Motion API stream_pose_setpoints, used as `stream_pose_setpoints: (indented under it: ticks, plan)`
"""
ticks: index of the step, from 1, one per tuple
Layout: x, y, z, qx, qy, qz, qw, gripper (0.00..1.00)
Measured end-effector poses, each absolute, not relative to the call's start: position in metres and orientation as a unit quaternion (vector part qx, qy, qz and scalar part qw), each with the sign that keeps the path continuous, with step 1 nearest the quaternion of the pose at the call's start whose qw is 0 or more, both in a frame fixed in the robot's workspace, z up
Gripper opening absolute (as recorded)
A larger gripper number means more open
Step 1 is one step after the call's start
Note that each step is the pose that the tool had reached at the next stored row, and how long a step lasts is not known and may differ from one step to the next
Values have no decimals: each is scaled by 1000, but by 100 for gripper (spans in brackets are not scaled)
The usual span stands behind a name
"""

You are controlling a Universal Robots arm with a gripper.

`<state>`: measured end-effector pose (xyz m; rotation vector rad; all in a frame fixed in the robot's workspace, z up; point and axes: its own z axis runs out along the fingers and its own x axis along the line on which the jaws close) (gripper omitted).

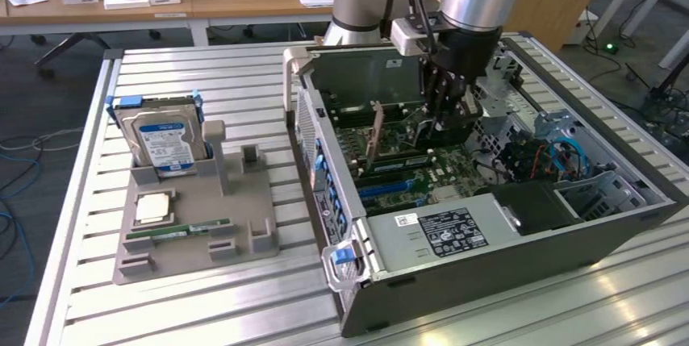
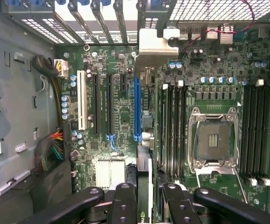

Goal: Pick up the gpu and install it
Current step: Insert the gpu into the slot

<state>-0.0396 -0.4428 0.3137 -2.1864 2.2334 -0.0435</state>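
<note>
The gpu stands on edge inside the open computer case, its pale bracket strip toward the case's rear wall. My gripper reaches down into the case and is shut on the card's other end. In the wrist view the gpu runs edge-on from between my dark fingers up to its bracket. It lies just beside the long blue slot on the green motherboard. Whether the card's edge sits in a slot is hidden.
On the exterior view's left, a grey holder carries a silver hard drive, a green memory stick and a square chip. Inside the case are the power supply, an open processor socket and memory slots.
</note>
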Motion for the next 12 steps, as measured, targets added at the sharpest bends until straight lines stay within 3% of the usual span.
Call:
stream_pose_setpoints:
  ticks: [12]
  plan:
    - [-42,-443,309,-699,714,-15,6,26]
